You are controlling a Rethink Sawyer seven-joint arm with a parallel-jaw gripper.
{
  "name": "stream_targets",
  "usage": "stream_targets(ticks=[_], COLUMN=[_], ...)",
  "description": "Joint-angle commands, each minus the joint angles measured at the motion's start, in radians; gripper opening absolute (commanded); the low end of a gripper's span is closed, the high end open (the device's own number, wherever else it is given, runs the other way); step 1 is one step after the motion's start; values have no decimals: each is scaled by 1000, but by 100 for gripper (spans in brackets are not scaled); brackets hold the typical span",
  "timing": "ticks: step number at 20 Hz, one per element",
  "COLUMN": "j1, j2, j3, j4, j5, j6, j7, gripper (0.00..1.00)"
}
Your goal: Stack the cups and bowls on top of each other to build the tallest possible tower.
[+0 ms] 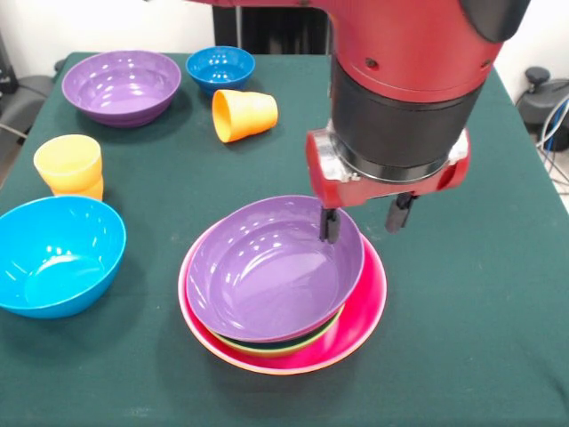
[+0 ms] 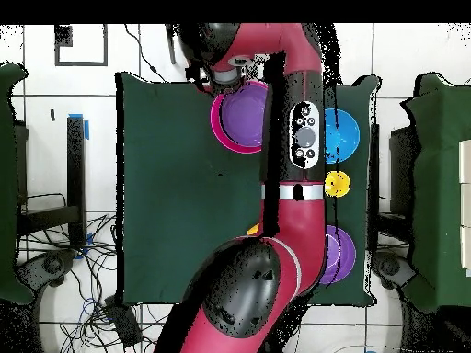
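Gripper (image 1: 364, 222) fingers are seen parted, both above the far right rim of the top purple bowl (image 1: 267, 271), so the rim is not yet between them; the right pad is not touching the rim, whether the left one is touching it cannot be told, and nothing is seen lifted. That purple bowl is tilted slightly, seated in the tower (image 1: 283, 294), where a green rim and a dark one are glimpsed under it and the large pink bowl (image 1: 360, 311) is outermost.

The relation that matters is judged to be this: the pieces not yet stacked all lie away from the gripper toward the left and far side of the front view. The orange cup (image 1: 244, 115) is nearest, lying on its side with its mouth toward the left, so its long axis runs across the table, not upright. Beyond it the small dark-blue bowl (image 1: 220, 68) is found, and further left the second purple bowl (image 1: 122, 85). The yellow cup (image 1: 68, 163) is stood upright on another cup near the left edge, and just in front of it the light-blue bowl (image 1: 55, 255) is set. In the overhead view the pink rim (image 2: 217, 124) is shown beside the wrist.
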Motion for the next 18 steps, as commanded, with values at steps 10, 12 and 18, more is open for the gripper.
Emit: stream_targets(ticks=[10, 12, 18], j1=[44, 44, 50], j2=[17, 18, 15], j3=[-221, -228, -281], j4=[167, 172, 214], j5=[74, 89, 119], j6=[-215, -210, -240], j7=[237, 232, 247], gripper=[100, 100, 100])
